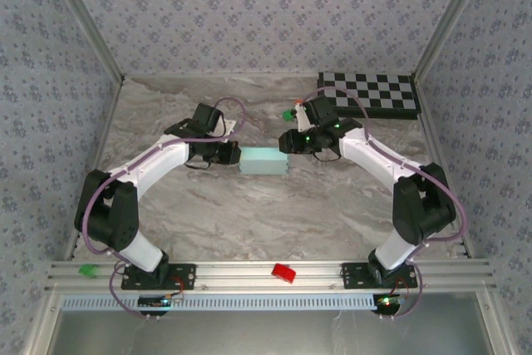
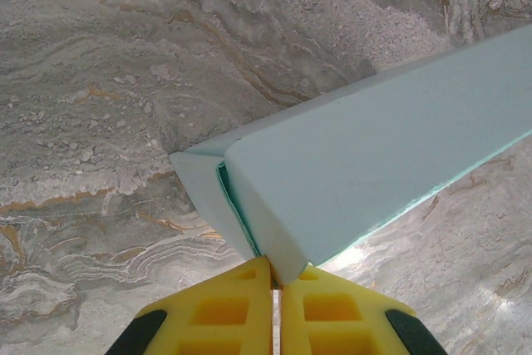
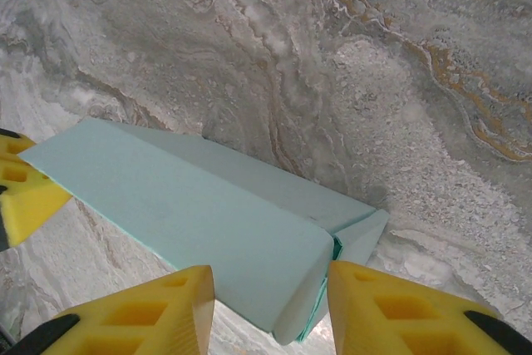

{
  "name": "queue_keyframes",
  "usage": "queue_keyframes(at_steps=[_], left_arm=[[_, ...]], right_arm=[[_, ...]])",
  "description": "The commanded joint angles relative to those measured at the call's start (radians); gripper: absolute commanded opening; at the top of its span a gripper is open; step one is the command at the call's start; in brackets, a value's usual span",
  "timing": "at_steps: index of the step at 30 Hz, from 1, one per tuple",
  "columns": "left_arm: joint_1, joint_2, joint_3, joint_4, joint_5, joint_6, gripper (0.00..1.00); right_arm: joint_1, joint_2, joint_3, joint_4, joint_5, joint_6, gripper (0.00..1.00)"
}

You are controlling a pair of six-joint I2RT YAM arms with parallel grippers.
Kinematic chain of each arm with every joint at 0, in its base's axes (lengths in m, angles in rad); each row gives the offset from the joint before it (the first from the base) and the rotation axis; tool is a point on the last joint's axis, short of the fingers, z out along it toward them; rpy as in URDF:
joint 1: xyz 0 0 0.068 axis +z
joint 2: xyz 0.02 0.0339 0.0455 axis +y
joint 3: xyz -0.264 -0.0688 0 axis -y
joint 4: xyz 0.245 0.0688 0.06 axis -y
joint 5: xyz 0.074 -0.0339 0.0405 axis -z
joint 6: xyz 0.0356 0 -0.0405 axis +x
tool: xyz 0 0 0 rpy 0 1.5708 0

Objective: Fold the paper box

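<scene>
Fingers (image 2: 218, 312) of the left gripper (image 2: 274, 284) are closed to a thin slit on the lower corner of one end of the paper box (image 2: 374, 164). The right gripper (image 3: 270, 309) stands partly open, its fingers straddling the opposite end without visible contact. The box is pale aqua, long, rectangular and plain-faced; a darker teal edge shows at the end-flap seam. It sits mid-table between both grippers, over the marbled tabletop (image 1: 249, 214).

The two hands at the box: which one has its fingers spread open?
The right hand: its yellow fingers stand apart, straddling one end of the paper box. The left hand has its fingers closed together at the other end.
</scene>
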Motion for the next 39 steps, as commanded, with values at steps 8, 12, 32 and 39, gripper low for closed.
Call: queue_keyframes(at_steps=[8, 12, 32, 39], left_arm=[[-0.009, 0.015, -0.002, -0.052, -0.001, -0.005, 0.1], [-0.008, 0.0, 0.005, -0.052, -0.001, -0.004, 0.14], [0.018, -0.116, -0.004, 0.056, 0.025, -0.075, 0.41], [0.042, -0.095, 0.018, 0.114, 0.032, -0.141, 0.46]], right_arm=[[-0.006, 0.022, -0.008, -0.017, -0.022, 0.016, 0.41], [-0.007, 0.021, -0.021, -0.023, -0.025, 0.015, 0.41], [-0.009, 0.026, -0.021, -0.025, -0.028, 0.009, 0.4], [-0.009, 0.031, -0.053, -0.024, -0.034, 0.008, 0.4]])
